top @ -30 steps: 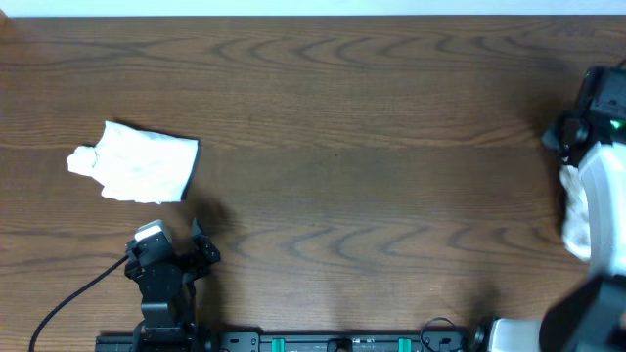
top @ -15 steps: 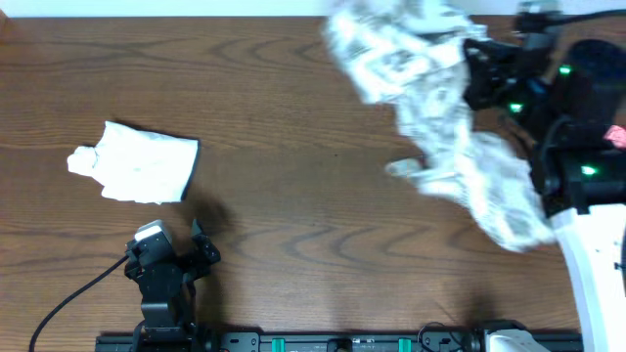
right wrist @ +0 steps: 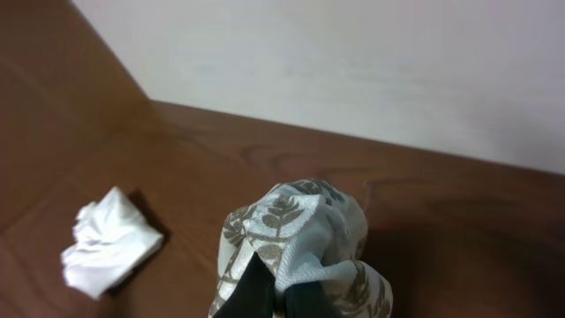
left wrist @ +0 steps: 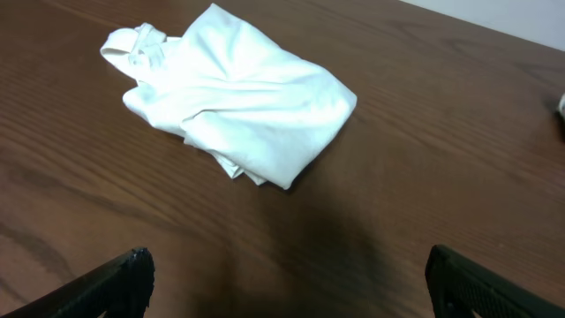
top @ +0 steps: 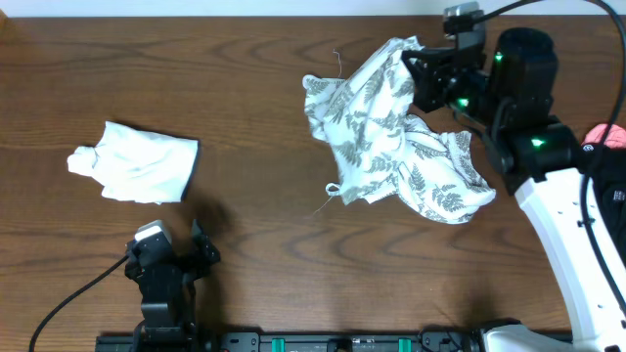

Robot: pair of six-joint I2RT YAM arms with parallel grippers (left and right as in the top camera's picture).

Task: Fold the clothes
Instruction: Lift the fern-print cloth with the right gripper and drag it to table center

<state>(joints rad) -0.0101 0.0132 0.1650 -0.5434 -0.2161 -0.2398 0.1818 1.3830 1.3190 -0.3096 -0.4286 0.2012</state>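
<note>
The dark brown wood-grain table (top: 274, 88) fills the overhead view; over its far right part hangs the large cream-white fabric garment printed with grey-green fern leaves (top: 391, 156), bunched and crumpled, its top edge caught up high and the rest spreading down and toward the middle of the table; whether its lower folds rest on the wood cannot be told; the right gripper (top: 419, 70), on the black and white arm reaching in from the right, is clamped tight on that top edge, and in the right wrist view the dark fingers (right wrist: 258, 287) pinch a fold of the leaf print between them; well apart, on the left side of the table, lies the plain white soft garment (top: 137, 161), roughly folded into a lumpy rectangle with a knot of cloth at its left end; near it, toward the front edge, the left gripper (top: 201, 249) hovers with its jaws spread wide and nothing between them, just short of the white garment; a thin black cable (top: 68, 298) trails from it to the front left corner
</note>
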